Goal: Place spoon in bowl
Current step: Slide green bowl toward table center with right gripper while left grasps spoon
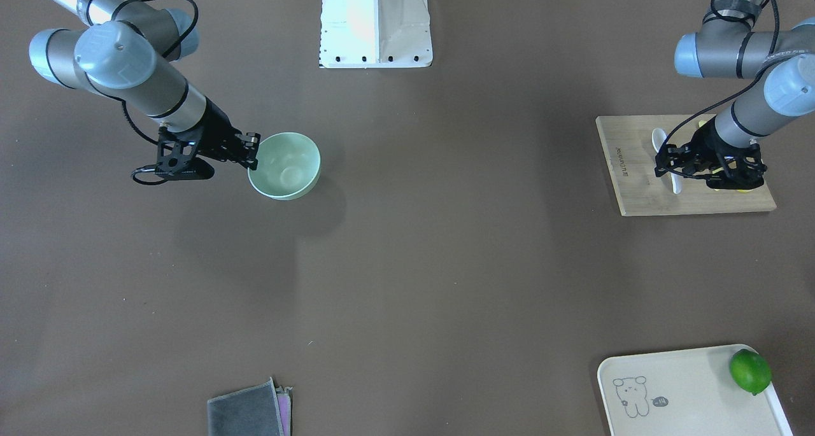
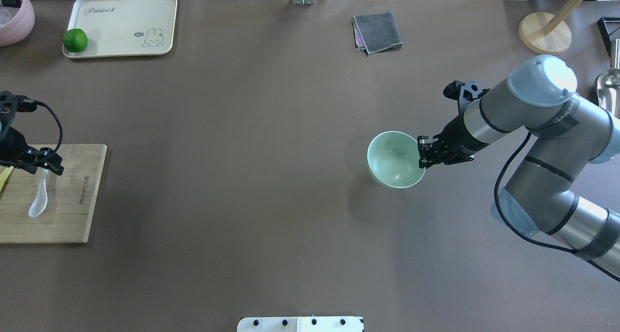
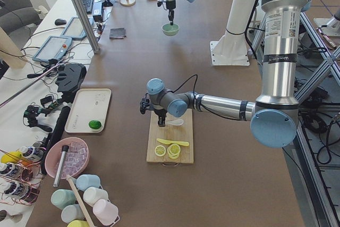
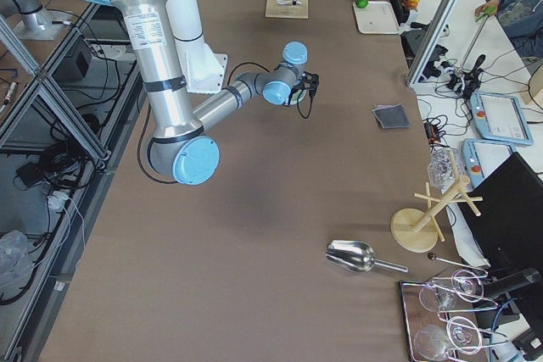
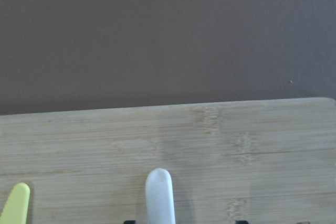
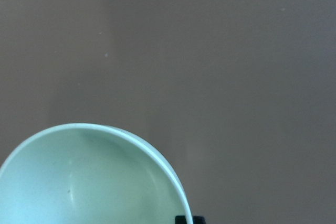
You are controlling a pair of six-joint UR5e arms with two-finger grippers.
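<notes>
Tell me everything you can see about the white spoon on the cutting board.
The spoon is small, glossy white and ceramic-looking, with an oval scoop and a short curved handle. It lies flat on the wooden cutting board, beside a yellow knife. The open jaws of the left gripper straddle its handle without clearly touching it.

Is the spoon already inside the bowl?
No, the spoon lies on the wooden board, and the bowl is empty.

Spoon (image 3: 177, 122) on cutting board (image 3: 185, 134)
</notes>
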